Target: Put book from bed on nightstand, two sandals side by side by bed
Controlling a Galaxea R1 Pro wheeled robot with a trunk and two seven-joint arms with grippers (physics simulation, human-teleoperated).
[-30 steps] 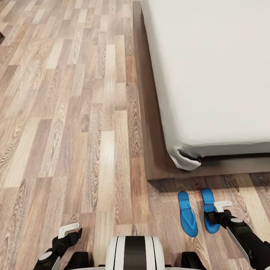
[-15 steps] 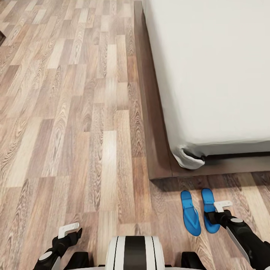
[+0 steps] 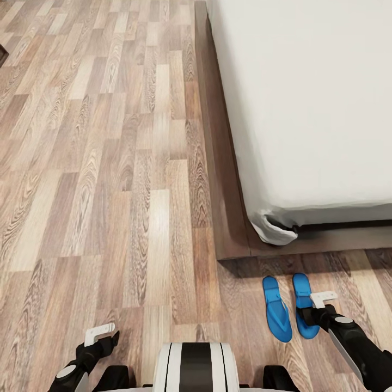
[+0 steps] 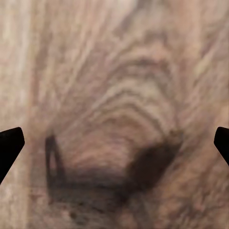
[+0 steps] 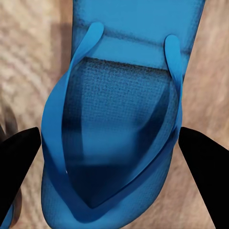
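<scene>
Right fingers: I see my right gripper with its 2 dark fingertips spread wide, 1 on either side of a sandal, clamped on it.
Left fingers: my left gripper is spread too, its tips at the far edges of the wrist view, with only bare floor between them.
Sandals: the left sandal lies on the planks just off the foot corner of the bed. The left sandal and the right sandal are close together, nearly parallel, a narrow strip of floor between them. My right gripper holds the right one.
Book: I can't see it on the stretch of mattress in front of me.
Handling: I'd judge each sandal light, thin and bendy, likely to flop if I pinch it at one end. The raised strap looks the best place to take hold, or the sole pinched across its width.
Materials: the sole is bright blue with a fine pebbled grain in the footbed and smooth V-shaped straps. The floor is streaky wood plank, the bed frame dark brown wood, the mattress plain light grey with a crumpled corner.
</scene>
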